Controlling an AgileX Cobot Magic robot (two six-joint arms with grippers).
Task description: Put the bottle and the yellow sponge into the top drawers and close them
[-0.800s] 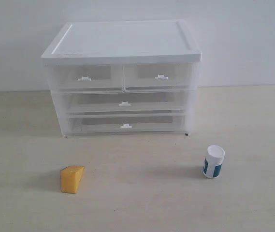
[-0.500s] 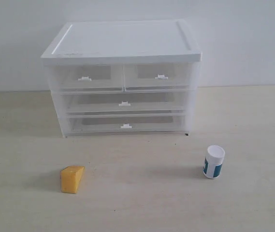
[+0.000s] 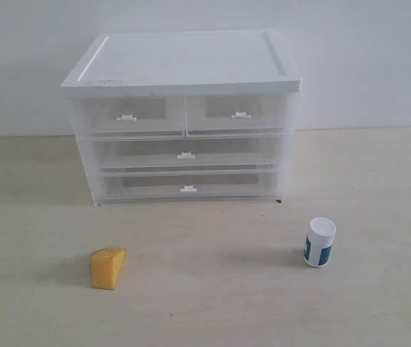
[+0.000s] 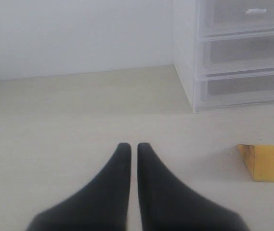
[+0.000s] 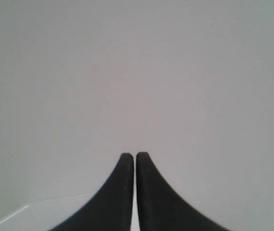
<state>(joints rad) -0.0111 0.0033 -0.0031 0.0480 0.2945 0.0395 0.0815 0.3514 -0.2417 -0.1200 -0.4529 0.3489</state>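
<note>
1. The white-topped cabinet (image 3: 183,61) stands at the far side of the pale worktop (image 3: 212,303), with its back to a plain wall (image 3: 364,58).
2. The top drawers sit side by side under the lid, the left top drawer (image 3: 129,116) and the right top drawer (image 3: 238,114). Both are pushed in flush, each with a small white handle tab.
3. Below them are two full-width drawers (image 3: 185,163), also pushed in.
4. The yellow sponge (image 3: 107,268) lies on the worktop, nearer than the cabinet and towards the left. It is a wedge with its thin edge pointing right.
5. The bottle (image 3: 319,242) stands upright on the worktop at the near right, well apart from the sponge and clear of the cabinet. It has a white cap and a teal-blue label, and the label's print is too small to read.
6. The left fingers (image 4: 120,161) are drawn together with only a thin slit between them and grip nothing. They hover over bare worktop, with the sponge and the cabinet's lower corner off to one side.
7. The right fingers (image 5: 124,168) are likewise almost touching and grip nothing. They face a blank pale surface.
8. No brand name or other writing can be read anywhere.
</note>
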